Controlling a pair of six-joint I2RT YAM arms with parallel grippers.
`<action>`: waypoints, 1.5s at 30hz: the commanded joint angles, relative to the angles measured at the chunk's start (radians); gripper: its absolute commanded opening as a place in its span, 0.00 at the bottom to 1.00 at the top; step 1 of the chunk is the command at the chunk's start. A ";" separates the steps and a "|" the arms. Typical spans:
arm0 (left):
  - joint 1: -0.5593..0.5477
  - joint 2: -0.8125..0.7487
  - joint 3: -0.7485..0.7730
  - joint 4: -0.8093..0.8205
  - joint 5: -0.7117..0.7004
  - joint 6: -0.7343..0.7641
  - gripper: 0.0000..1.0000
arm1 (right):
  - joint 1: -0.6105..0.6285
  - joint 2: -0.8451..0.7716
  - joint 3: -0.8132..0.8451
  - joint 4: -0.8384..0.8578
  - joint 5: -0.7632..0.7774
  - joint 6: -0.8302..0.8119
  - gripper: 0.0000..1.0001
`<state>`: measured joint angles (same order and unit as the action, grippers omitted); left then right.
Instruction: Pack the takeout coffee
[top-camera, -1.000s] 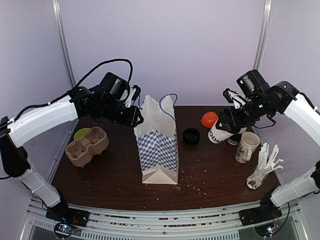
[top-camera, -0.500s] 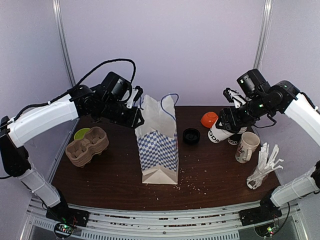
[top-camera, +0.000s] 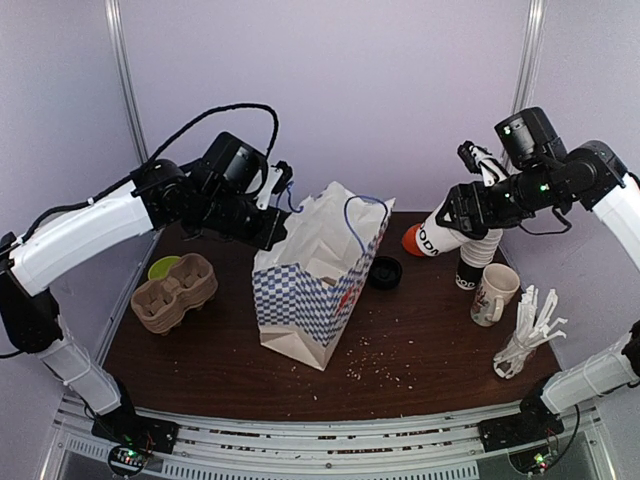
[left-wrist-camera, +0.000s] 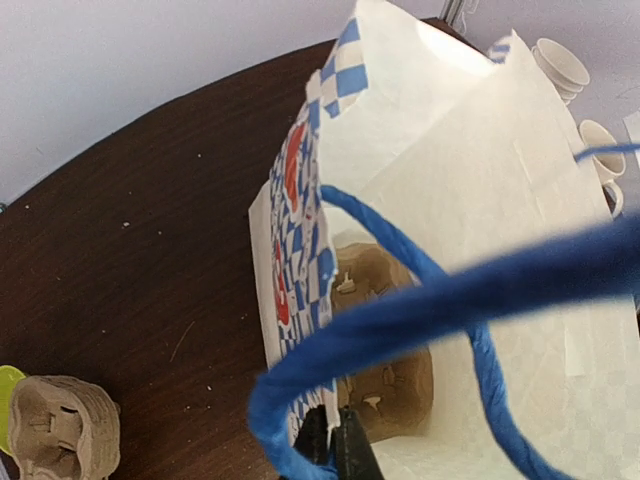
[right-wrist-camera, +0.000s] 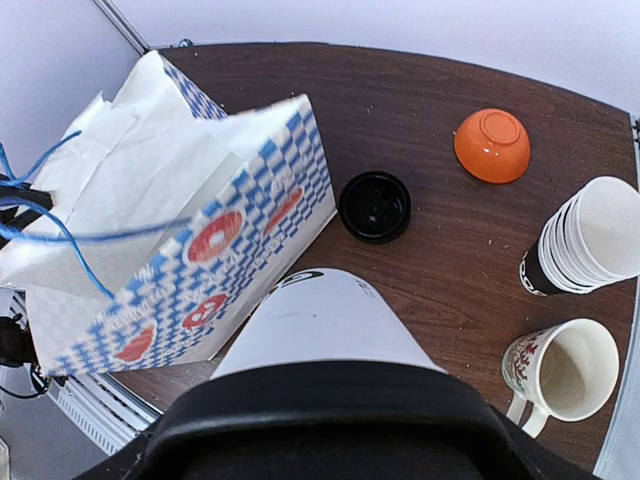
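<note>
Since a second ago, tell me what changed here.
The left end effector, gripping the blue handle, rose slightly. The checkered bag tipped rightward and its mouth opened wider. The right end effector lifted the paper cup higher. The black lid, orange bowl, cup stack, mug and cup carrier stayed put.

lighting's bright and even, soft light from overhead, pale walls (top-camera: 330, 100) a bit washed out. only faint shadows under the paper bag (top-camera: 300, 290) on the dark table (top-camera: 420, 340), no real glare. left wrist view has the blue handle (left-wrist-camera: 450, 297) right up at the lens, blurry. right wrist view: the cup (right-wrist-camera: 320, 320) fills the bottom, soft, and the table edge bows a little
</note>
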<state>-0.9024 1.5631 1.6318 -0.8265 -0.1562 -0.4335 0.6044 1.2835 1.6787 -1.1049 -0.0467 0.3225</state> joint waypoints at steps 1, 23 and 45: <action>-0.034 -0.027 0.101 -0.033 -0.073 0.050 0.00 | 0.019 0.017 0.091 -0.035 0.018 0.016 0.82; -0.152 0.009 0.060 -0.033 -0.160 -0.008 0.00 | 0.263 0.173 0.347 -0.016 -0.004 0.039 0.80; -0.179 -0.092 -0.019 0.005 -0.093 -0.072 0.00 | 0.434 0.274 0.124 0.144 0.010 0.039 0.80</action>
<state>-1.0702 1.5398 1.6321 -0.8631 -0.2798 -0.4740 1.0153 1.5810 1.8782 -1.0107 -0.0387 0.3515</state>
